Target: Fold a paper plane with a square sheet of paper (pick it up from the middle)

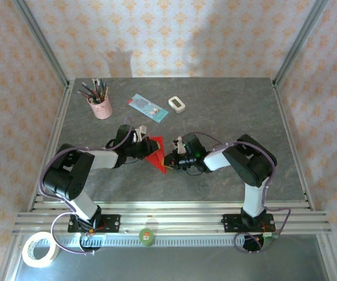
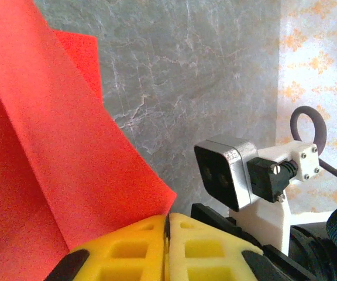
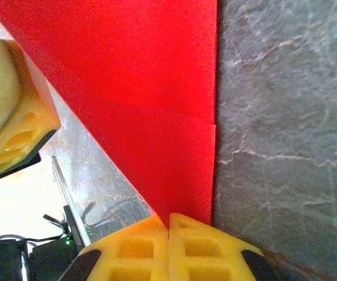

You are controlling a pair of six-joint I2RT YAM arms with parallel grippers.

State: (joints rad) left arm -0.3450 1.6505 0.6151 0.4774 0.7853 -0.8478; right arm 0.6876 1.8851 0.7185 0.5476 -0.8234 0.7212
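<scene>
Square sheet of paper [image 1: 155, 155], partly creased, was held just above the bench [image 1: 227, 117] mid-fold, left fingers [image 2: 134, 249] still closing and right fingers [image 3: 206, 246] pinched shut on it, so next probably needed a careful, lined-up crease.

Table [image 1: 227, 105]: grey, marbled top. Card [image 1: 148, 107], light blue, is laid near the far edge. Pink cup [image 1: 100, 107] of pens is stood left of the card, white block [image 1: 176, 104] right of it.

Bright red paper [image 1: 155, 156], grey marbled table [image 1: 227, 117]
</scene>
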